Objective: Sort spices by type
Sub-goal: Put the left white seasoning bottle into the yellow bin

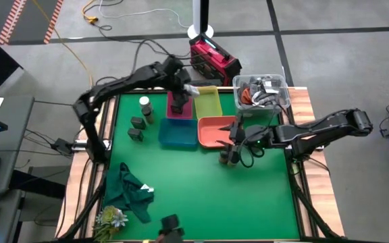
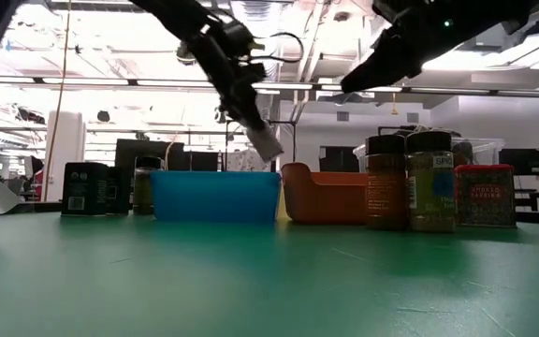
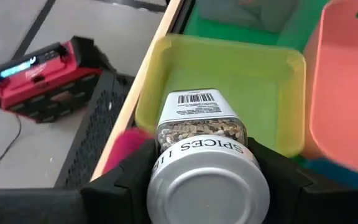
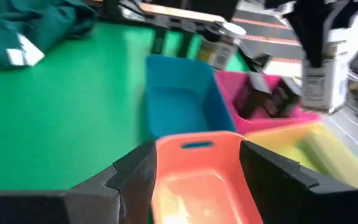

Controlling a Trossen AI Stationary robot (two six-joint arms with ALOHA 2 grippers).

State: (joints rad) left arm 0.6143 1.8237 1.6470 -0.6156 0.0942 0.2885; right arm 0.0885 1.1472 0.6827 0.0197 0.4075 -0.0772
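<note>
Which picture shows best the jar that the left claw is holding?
The left wrist view: the spice jar fills it, silver lid and barcode plain, over the yellow-green tray. The high view shows a pale speck, the low view a tilted jar up high, the right wrist view a blurred one.

We saw a silver-topped jar (image 3: 199,155) held tilted above the yellow-green tray (image 3: 253,81); dark jars (image 2: 408,180) stood beside the orange tray (image 2: 321,195).

You can read "SPICES" upside down on the side of the silver lid of the jar (image 3: 202,155) held in the left hand (image 3: 199,180), with a barcode label above it. On the red tin (image 2: 484,196) the low view shows lettering, too small to read. Nothing else is legible.
</note>
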